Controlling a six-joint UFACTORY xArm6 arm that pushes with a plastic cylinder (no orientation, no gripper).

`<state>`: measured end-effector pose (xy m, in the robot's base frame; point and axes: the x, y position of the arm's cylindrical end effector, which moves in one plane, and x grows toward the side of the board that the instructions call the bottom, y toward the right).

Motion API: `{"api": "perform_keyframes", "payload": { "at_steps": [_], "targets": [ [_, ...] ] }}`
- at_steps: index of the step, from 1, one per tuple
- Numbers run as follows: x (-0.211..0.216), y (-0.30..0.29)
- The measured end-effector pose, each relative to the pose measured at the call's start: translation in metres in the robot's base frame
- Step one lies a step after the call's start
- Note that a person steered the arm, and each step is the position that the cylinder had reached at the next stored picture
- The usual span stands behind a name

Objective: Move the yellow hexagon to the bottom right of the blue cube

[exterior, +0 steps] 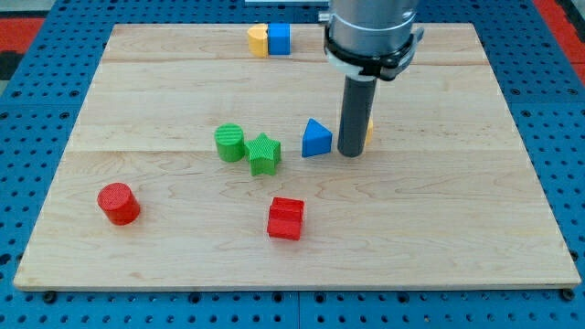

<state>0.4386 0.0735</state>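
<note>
My tip is resting on the wooden board, hiding most of a yellow block behind it, just right of the blue triangle; the blue cube is sitting at the view's top

Yellow hexagon mostly hidden, blue cube top

Wooden surface on blue perforated base. Green cylinder touching green star, left of centre. Blue triangle at centre. Red cylinder lower left. Red cube lower centre. Blocks upright.
</note>
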Motion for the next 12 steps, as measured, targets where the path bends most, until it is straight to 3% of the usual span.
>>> {"api": "perform_keyframes", "payload": {
  "at_steps": [2,3,4,9,10,12],
  "targets": [
    [-0.030,0.008],
    [-0.034,0.049],
    [-0.052,0.053],
    [-0.160,-0.028],
    [-0.167,-0.030],
    [-0.100,0.060]
  ]
}}
